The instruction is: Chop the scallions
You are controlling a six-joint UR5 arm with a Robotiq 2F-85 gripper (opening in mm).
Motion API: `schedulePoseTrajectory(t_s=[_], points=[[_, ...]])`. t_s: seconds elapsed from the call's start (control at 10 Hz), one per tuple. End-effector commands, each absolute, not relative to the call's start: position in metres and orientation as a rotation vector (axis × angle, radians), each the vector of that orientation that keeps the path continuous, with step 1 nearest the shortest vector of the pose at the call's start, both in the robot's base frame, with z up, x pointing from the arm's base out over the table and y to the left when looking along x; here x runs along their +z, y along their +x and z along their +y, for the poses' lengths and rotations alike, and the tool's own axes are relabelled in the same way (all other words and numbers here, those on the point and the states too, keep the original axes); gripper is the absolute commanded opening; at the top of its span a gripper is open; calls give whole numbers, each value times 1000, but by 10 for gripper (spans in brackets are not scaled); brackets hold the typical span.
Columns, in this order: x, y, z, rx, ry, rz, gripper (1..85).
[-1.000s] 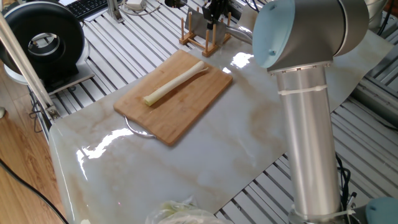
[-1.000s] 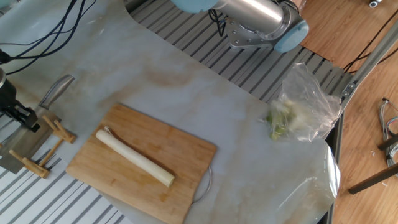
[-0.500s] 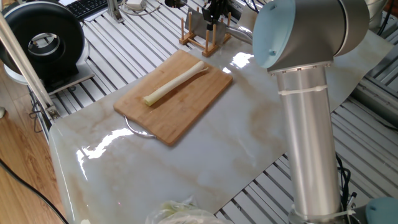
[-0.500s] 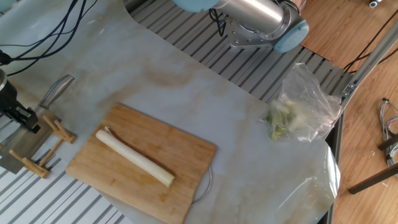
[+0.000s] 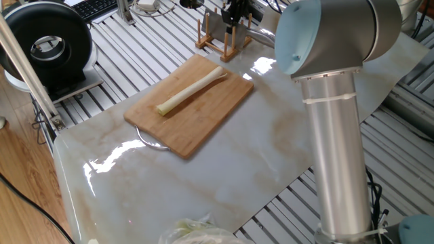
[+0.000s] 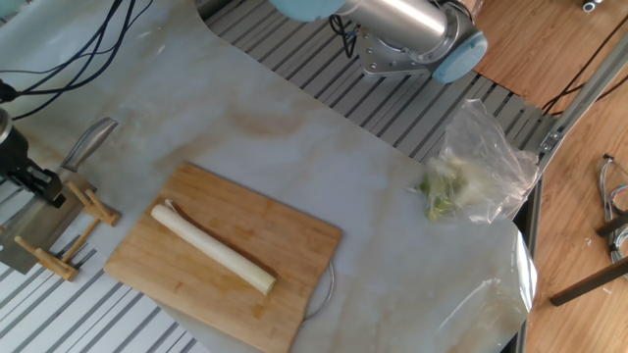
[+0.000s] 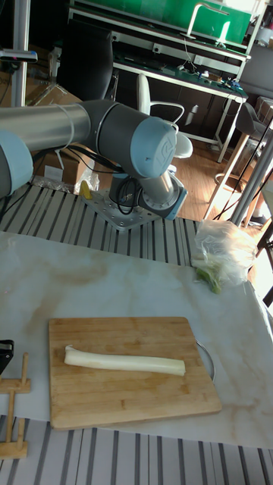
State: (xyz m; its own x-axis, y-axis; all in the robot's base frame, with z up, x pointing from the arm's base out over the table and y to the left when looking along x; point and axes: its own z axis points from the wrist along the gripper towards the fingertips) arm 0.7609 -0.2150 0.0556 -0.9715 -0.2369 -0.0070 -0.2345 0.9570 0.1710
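Observation:
One whole pale scallion point(image 5: 190, 90) point(image 6: 211, 249) point(image 7: 125, 361) lies diagonally on the wooden cutting board point(image 5: 203, 125) point(image 6: 294, 284) point(image 7: 114, 402), uncut. My dark gripper point(image 5: 235, 10) point(image 6: 27, 178) hangs at the far end of the table, right over the wooden rack point(image 5: 220, 42) point(image 6: 61, 257) point(image 7: 14, 413), well away from the board. In the tall fixed view only a black corner of the gripper point(image 7: 4, 353) shows at the left edge. Its fingers are too small and dark to read. A grey blade point(image 6: 18, 250) sits in the rack below it.
A clear plastic bag of leafy greens point(image 6: 476, 172) point(image 7: 224, 258) lies at the table's corner near the arm's base. The arm's silver column point(image 5: 336, 149) stands tall at the near right. A black round device point(image 5: 47, 44) sits off the table's left side.

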Motion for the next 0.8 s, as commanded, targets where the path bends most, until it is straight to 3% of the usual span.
schedulePoseTrajectory(t_s=[0.0, 0.7], points=[[57, 759, -214, -282, 394, -3085, 280], [55, 755, -216, -277, 401, -3068, 273]])
